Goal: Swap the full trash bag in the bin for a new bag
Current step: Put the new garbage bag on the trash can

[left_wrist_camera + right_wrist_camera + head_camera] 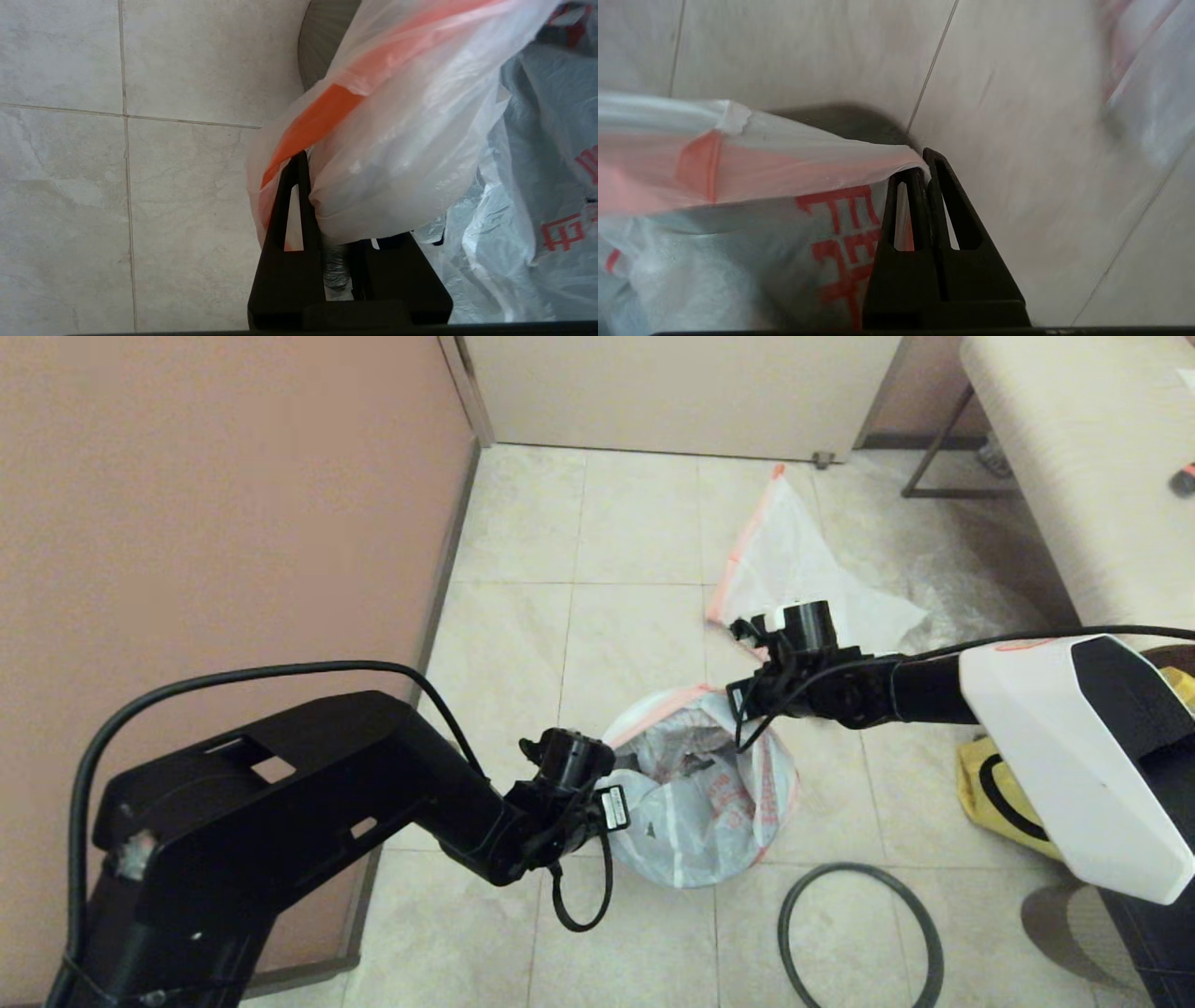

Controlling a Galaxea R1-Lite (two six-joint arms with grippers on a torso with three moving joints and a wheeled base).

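**Plastic hem pinched on two sides**

Black fingers of the left tool pinch the orange-red drawstring hem of the thin white translucent full trash bag; the right tool, pressed together, nips the same hem on the opposite side. The bag sits in the small round grey bin on the tiled floor. Its film looks limp, slippery and easily torn, so the doubled hem is likely the safest hold. Red printed characters show, unreadable. A similar flat white new bag lies beyond, a dark grey ring nearer.
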